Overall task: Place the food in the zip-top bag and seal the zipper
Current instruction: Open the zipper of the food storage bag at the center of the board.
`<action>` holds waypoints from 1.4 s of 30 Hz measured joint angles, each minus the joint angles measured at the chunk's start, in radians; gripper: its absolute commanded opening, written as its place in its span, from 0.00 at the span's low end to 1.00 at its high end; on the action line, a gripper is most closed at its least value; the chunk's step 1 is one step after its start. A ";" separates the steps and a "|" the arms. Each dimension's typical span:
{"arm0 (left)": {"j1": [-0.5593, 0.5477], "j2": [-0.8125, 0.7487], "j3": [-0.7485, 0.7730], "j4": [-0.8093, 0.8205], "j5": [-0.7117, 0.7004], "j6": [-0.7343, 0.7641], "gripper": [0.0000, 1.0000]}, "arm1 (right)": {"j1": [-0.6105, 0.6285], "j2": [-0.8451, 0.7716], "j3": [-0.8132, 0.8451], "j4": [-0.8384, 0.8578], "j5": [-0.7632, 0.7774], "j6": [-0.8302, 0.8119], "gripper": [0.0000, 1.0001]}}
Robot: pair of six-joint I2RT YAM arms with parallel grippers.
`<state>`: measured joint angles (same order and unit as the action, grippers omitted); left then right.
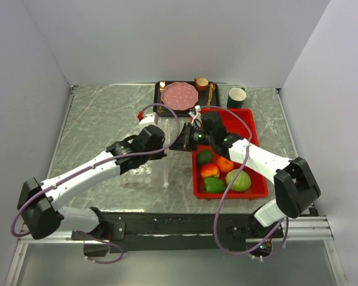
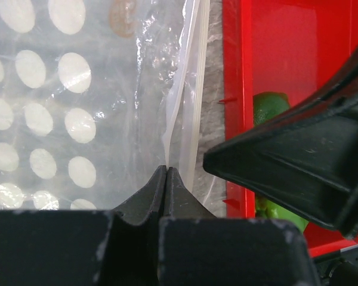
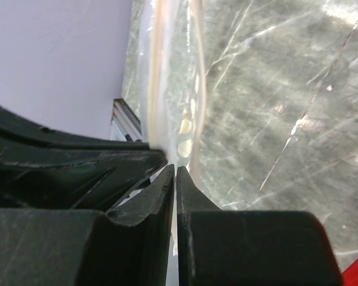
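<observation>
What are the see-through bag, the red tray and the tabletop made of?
The bag looks like thin, glossy clear plastic film: it crinkles, glints and carries white dots. The red tray seems hard moulded plastic, smooth with a slight sheen. The tabletop looks like polished grey marble with white veins, though it could be printed laminate.

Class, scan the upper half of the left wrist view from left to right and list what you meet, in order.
Dotted zip-top bag → its white zipper → a sliver of marble table → red tray wall → green toy food inside the tray.
</observation>
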<state>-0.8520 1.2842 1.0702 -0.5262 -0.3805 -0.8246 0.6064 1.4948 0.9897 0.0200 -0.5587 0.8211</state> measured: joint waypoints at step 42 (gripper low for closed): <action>0.117 -0.163 -0.013 -0.125 -0.079 -0.037 0.01 | 0.031 0.356 0.202 -0.198 0.134 -0.123 0.11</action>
<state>-0.7353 1.1210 1.0576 -0.6514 -0.4591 -0.8612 0.6369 1.8511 1.1915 -0.1783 -0.4248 0.6983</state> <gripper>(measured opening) 0.012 0.111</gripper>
